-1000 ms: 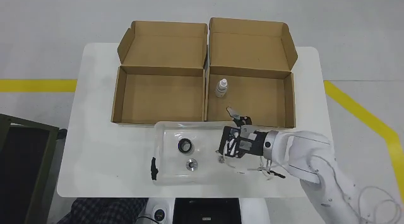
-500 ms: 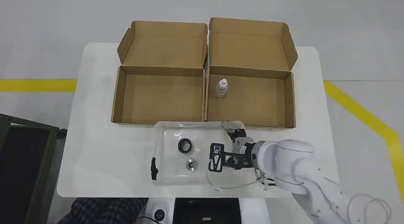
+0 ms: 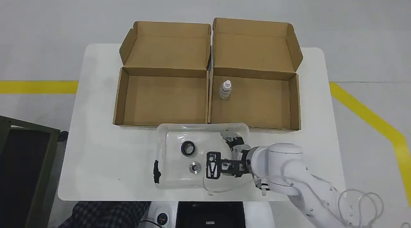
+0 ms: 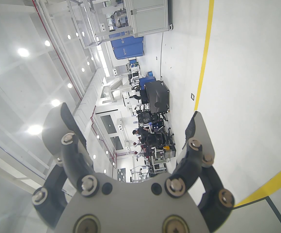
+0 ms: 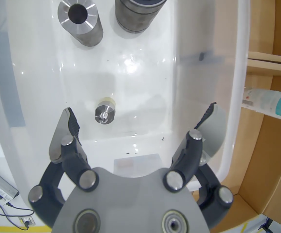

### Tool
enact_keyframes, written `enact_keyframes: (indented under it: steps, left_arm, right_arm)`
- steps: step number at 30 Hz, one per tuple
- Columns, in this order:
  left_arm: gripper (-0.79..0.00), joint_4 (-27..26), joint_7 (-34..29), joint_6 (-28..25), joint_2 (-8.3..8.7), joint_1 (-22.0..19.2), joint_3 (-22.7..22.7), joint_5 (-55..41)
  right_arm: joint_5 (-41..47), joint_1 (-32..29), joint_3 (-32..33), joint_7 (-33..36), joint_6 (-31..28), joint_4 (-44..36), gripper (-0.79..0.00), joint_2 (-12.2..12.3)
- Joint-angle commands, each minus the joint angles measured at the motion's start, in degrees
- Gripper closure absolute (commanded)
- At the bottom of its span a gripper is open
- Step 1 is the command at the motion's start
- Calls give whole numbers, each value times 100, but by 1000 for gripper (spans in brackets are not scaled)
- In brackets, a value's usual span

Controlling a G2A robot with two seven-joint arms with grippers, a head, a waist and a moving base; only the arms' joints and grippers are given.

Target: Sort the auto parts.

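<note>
While the right gripper [image 3: 212,165] hung wide open and empty inside the clear bin [image 3: 168,130] at lower centre of the top view, a small stud [image 5: 104,114] lay untouched near its fingertips [image 5: 70,122]; a steel sleeve [image 3: 194,167] and a bearing [image 3: 188,147] stood further left. The left gripper [image 4: 130,122] was likewise open, empty.
</note>
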Motion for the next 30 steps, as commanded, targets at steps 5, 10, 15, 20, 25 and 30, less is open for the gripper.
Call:
enact_keyframes:
  steps: [5,10,15,20,25,30]
  left_arm:
    - [-785,0,0,0,0,0,0,0]
    - [-785,0,0,0,0,0,0,0]
    - [-785,0,0,0,0,0,0,0]
    - [-785,0,0,0,0,0,0,0]
    - [-785,0,0,0,0,0,0,0]
    - [-785,0,0,0,0,0,0,0]
  right_arm:
    - [131,169,-273,85,85,174,-785,72]
    - [276,311,-460,158,159,299,-496,129]
    - [409,451,-641,278,278,389,-348,193]
    - [565,589,-829,358,358,438,-197,266]
    - [745,739,-982,402,403,434,0,346]
    - [1003,817,-949,322,322,292,0,418]
